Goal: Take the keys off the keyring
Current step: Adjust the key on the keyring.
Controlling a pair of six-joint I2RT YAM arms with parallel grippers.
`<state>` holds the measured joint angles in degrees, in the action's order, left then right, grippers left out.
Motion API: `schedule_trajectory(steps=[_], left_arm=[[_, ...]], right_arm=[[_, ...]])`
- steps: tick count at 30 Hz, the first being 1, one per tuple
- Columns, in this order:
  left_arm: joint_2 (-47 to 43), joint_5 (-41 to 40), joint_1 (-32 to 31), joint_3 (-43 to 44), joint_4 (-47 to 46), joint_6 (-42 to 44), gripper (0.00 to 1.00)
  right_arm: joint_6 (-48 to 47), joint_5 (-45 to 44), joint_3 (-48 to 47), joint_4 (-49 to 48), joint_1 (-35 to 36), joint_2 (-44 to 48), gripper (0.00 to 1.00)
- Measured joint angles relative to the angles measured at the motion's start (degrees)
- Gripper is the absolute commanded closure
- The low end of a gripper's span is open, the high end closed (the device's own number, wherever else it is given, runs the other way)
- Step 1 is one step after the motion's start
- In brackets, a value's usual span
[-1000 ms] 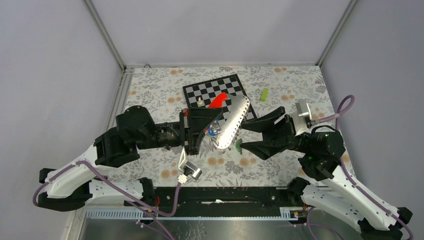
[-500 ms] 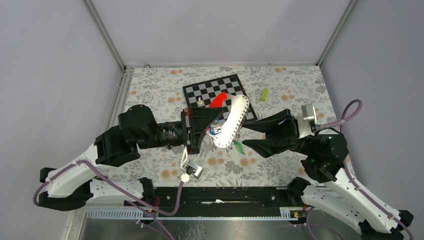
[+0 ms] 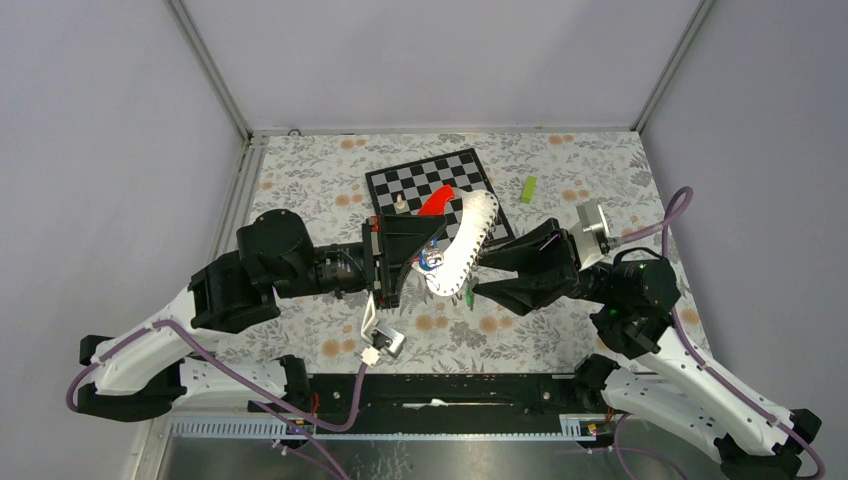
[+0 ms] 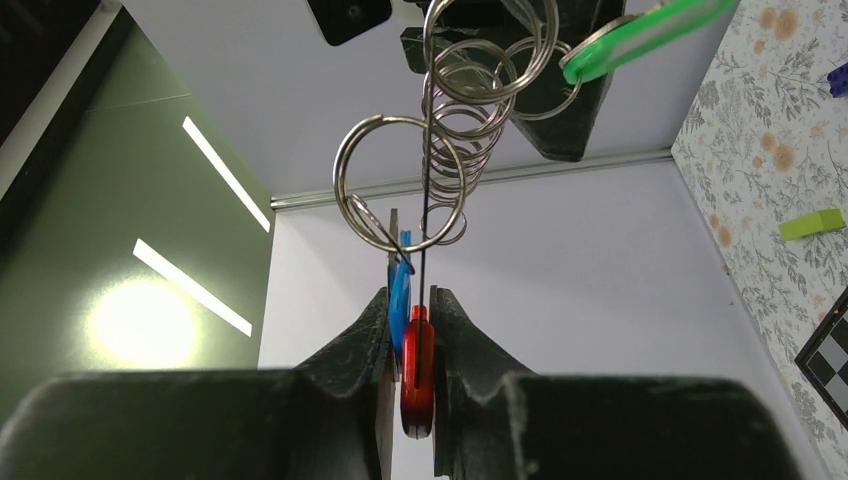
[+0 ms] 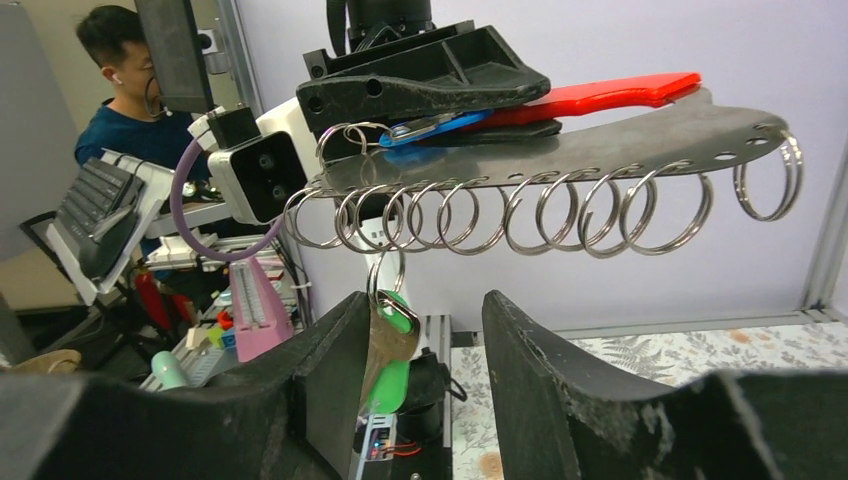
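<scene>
The keyring is a curved silvery plate [image 5: 570, 150] with a row of wire rings [image 5: 480, 215] and a red tag [image 5: 600, 95], held in the air above the table. My left gripper [image 4: 412, 300] is shut on it, pinching the red tag [image 4: 417, 370], the plate edge and a blue-headed key [image 4: 400, 290]. A green-headed key [image 5: 392, 345] hangs from one ring. My right gripper [image 5: 425, 310] stands open around that key, which rests against its left finger, with a gap to the other finger. From above, the plate [image 3: 466, 245] lies between left gripper [image 3: 415, 255] and right gripper [image 3: 478, 280].
A chessboard [image 3: 455, 170] lies at the back of the floral table with a small pale piece [image 3: 400, 203] on it. A lime-green block [image 3: 527, 189] sits to its right. A small camera unit [image 3: 382, 343] is mounted on my left gripper.
My right gripper has barely moved, but its jaws have narrowed around the green key. The left gripper and keyring have shifted only slightly.
</scene>
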<state>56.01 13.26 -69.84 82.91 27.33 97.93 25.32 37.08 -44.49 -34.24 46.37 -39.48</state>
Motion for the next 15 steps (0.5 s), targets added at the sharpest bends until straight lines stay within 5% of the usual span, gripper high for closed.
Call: schedule_trajectory(steps=[15], left_arm=[[0.1,0.0,0.0,0.0,0.0,0.0,1.00]], right_arm=[[2.0,1.6,0.1,-2.5,0.0,-0.5,0.59]])
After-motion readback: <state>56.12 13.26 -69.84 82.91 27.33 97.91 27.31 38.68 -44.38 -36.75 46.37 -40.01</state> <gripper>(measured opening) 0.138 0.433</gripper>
